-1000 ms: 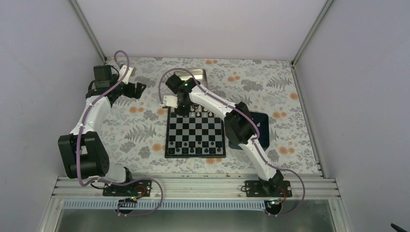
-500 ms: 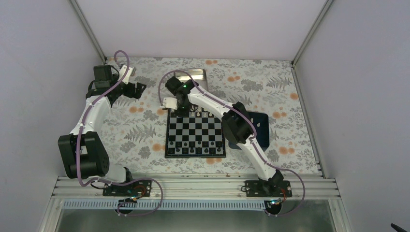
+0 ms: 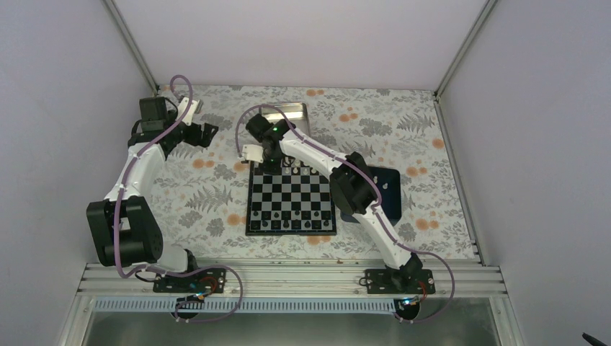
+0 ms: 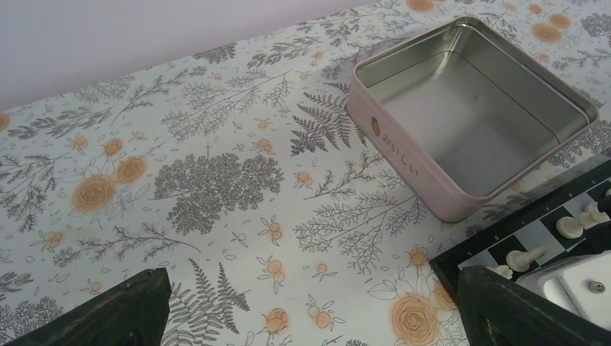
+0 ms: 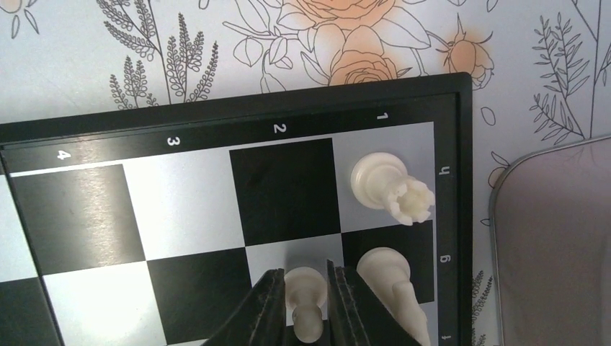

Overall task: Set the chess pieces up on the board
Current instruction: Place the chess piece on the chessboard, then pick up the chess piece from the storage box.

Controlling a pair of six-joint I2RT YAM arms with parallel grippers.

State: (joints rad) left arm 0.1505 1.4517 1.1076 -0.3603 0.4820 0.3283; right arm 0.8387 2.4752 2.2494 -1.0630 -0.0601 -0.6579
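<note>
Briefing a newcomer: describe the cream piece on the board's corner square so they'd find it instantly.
Start at the black-and-white chequered chessboard, at the corner nearest the silver metal tin. On the light corner square beside the border's 1 stands the cream rook. Only it has a notched, castle-like crown; the cream piece in the right gripper has a round head.

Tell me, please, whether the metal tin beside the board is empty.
Empty: the left wrist view looks at a slant into the tin and shows only its bare, shiny floor, with nothing lying in it.
</note>
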